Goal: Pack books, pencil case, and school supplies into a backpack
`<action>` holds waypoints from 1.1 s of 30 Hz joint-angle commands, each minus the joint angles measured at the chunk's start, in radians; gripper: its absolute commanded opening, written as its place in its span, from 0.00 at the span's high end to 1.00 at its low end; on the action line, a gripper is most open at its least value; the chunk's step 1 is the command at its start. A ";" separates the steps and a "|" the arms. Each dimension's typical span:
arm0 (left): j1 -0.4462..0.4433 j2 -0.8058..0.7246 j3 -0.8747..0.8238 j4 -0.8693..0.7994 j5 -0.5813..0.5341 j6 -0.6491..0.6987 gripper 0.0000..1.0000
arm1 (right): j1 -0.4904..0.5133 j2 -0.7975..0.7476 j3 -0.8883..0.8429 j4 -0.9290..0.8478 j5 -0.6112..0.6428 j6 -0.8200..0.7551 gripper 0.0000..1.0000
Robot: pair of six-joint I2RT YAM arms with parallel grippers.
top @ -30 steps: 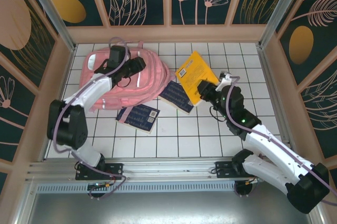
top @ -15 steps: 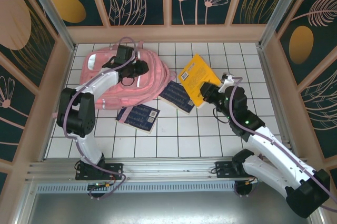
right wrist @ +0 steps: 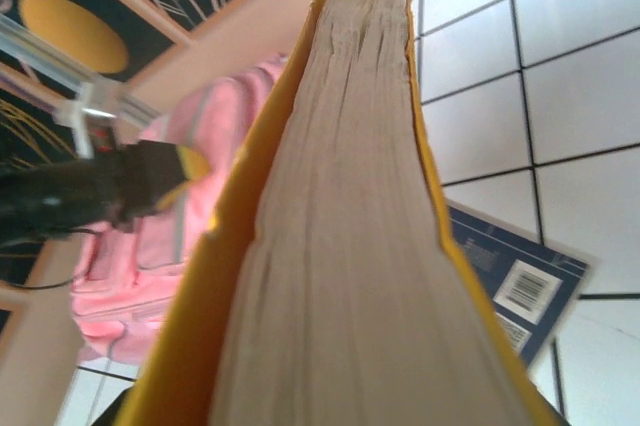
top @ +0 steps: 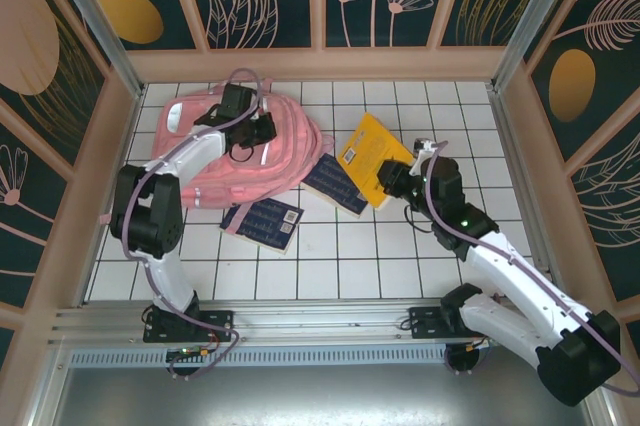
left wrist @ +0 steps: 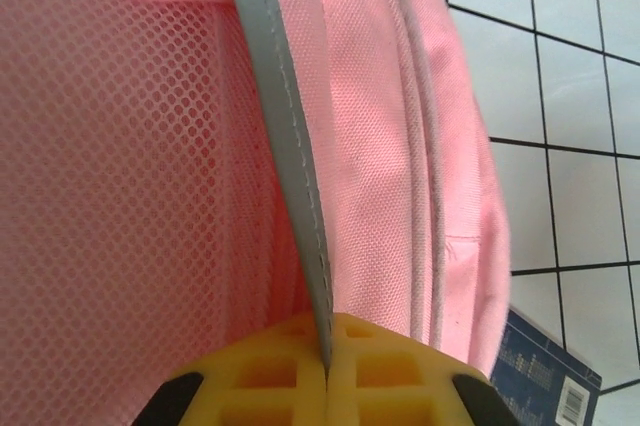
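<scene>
The pink backpack (top: 235,151) is lying on the white-tiled desk (top: 330,256) toward its far-left corner, its front facing up. The left claw (top: 263,130) is reaching over the backpack's right side, and in the left wrist view its yellow fingertips (left wrist: 290,371) are pressing together on a grey strip (left wrist: 290,146) that is running along the backpack's pink mesh fabric, so the claw is clamped on the backpack. The right claw (top: 388,178) is gripping the yellow book (top: 372,151) by its near corner, holding it tilted above the desk toward the far-right part; in the right wrist view the book's page edges (right wrist: 340,246) are facing the camera. One navy book (top: 337,184) is lying flat between the backpack and the yellow book, touching the backpack's right edge, its barcode label showing in the right wrist view (right wrist: 510,291). A second navy book (top: 262,223) is lying flat just beside the backpack's near edge, closer to the desk's near-left side.
</scene>
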 commanded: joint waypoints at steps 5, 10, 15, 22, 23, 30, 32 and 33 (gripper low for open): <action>-0.004 -0.282 0.087 -0.096 -0.063 0.102 1.00 | -0.033 0.066 0.189 -0.042 -0.053 -0.144 1.00; -0.002 -0.414 0.096 -0.077 -0.115 0.154 1.00 | -0.197 0.159 0.260 -0.009 -0.366 -0.061 1.00; 0.001 -0.462 0.100 -0.037 -0.049 0.196 1.00 | -0.292 0.282 0.325 0.087 -0.718 0.042 1.00; 0.001 -0.503 -0.006 0.143 0.258 0.191 1.00 | -0.234 0.411 0.307 0.252 -0.891 0.158 1.00; 0.001 -0.505 -0.010 0.150 0.267 0.190 1.00 | -0.218 0.421 0.306 0.275 -0.908 0.158 1.00; 0.001 -0.511 -0.027 0.198 0.347 0.182 1.00 | -0.083 0.545 0.368 0.356 -0.946 0.141 1.00; 0.001 -0.518 -0.029 0.199 0.341 0.183 1.00 | -0.056 0.611 0.415 0.350 -0.936 0.146 1.00; 0.002 -0.525 -0.032 0.200 0.340 0.186 1.00 | -0.044 0.646 0.443 0.332 -0.915 0.147 1.00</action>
